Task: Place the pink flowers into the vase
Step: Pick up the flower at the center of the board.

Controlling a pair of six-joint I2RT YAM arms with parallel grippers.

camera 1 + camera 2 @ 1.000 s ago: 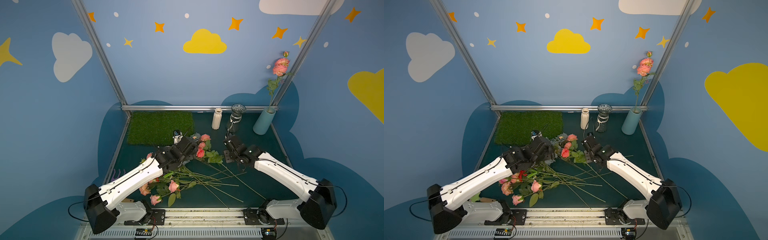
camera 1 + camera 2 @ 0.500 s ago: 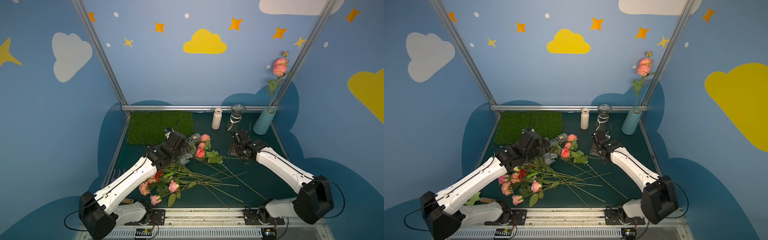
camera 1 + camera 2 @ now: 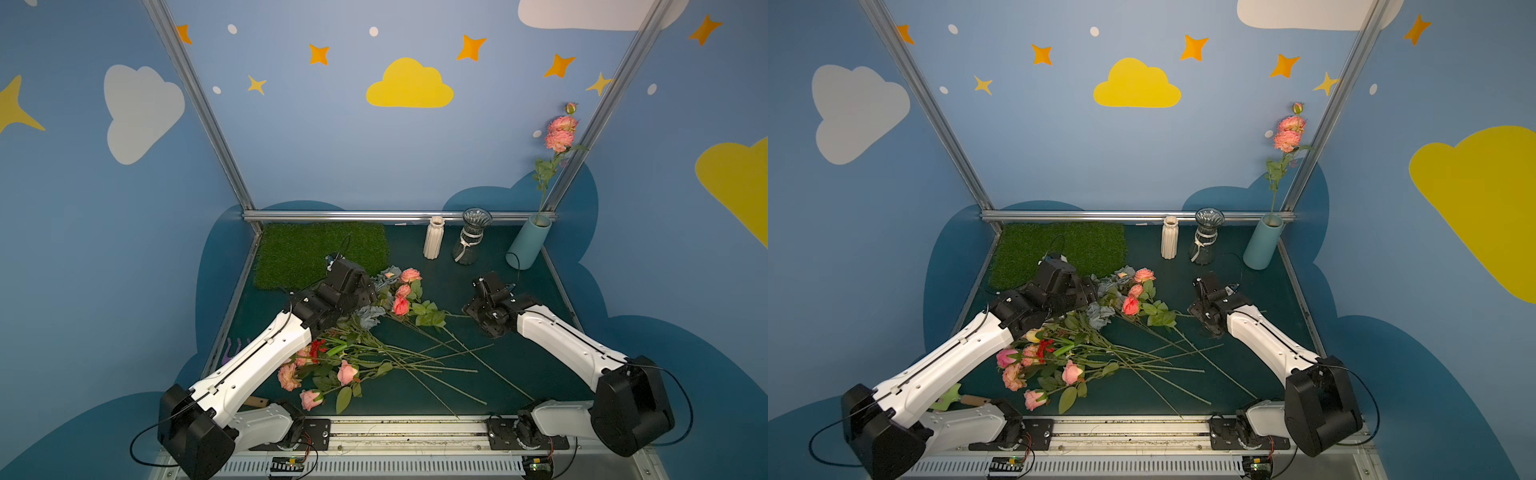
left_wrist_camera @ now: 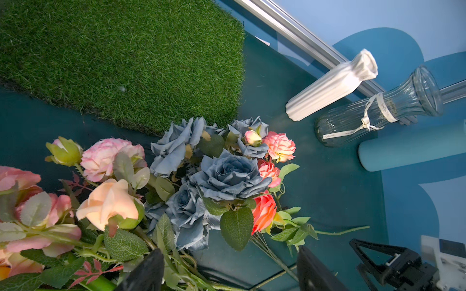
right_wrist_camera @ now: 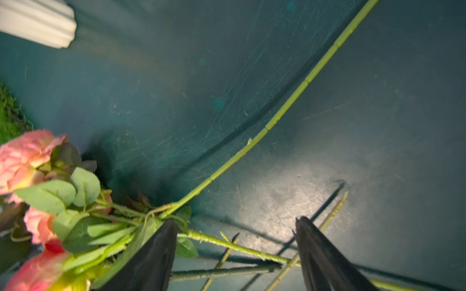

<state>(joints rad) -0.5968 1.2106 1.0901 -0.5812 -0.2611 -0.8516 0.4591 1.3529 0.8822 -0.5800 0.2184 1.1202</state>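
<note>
Several pink flowers (image 3: 345, 372) lie in a heap on the dark green table, their long stems fanned to the right. A smaller pink cluster (image 3: 402, 291) (image 4: 278, 146) lies further back. A teal vase (image 3: 527, 246) (image 3: 1262, 245) at the back right holds one tall pink spray (image 3: 561, 133). My left gripper (image 3: 368, 297) (image 4: 229, 274) is open just above the leafy stems beside the grey-blue roses. My right gripper (image 3: 471, 309) (image 5: 235, 252) is open low over the table, with green stems (image 5: 227, 245) lying loose between its fingers.
A grass mat (image 3: 320, 253) covers the back left. A white ribbed vase (image 3: 433, 237) and a clear glass vase (image 3: 471, 241) stand by the back rail (image 3: 395, 215). A grey-blue rose bunch (image 4: 227, 173) and a small red carnation (image 3: 318, 347) lie among the flowers.
The right gripper's jaws have spread wider and that arm has shifted right and slightly toward the front. The left arm has drawn back a little toward the grass mat.
</note>
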